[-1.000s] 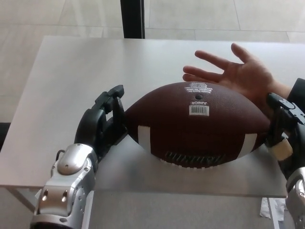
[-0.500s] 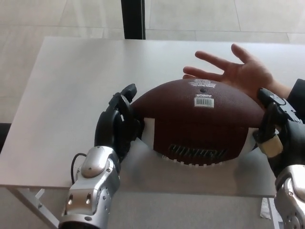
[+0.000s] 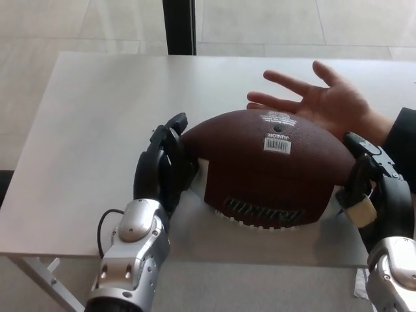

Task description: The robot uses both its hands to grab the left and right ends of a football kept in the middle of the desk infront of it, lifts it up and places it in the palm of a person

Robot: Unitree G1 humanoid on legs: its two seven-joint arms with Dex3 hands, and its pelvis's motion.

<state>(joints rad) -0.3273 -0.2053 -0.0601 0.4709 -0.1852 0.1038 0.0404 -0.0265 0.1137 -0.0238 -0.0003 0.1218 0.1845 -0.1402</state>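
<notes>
With my left hand [image 3: 161, 170] and right hand [image 3: 365, 190] pressed against the two ends of the football [image 3: 266, 168], which sits between my fingers on the surface [image 3: 84, 123], I should squeeze evenly inward and lift level toward the person's open palm [image 3: 331, 104] just beyond

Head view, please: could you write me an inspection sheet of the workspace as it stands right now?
Surface: pale grey desk, bare apart from the job's things.
Job's things: brown football lying across the desk's middle, white laces toward the camera, barcode label on top; person's hand palm up, just behind the ball's right half.
Clutter: nothing seen.
Hands: left hand pressed on the ball's left end; right hand on its right end.
Cables: thin black cable looping at the left wrist.
Surroundings: light tiled floor, dark post behind the desk.
</notes>
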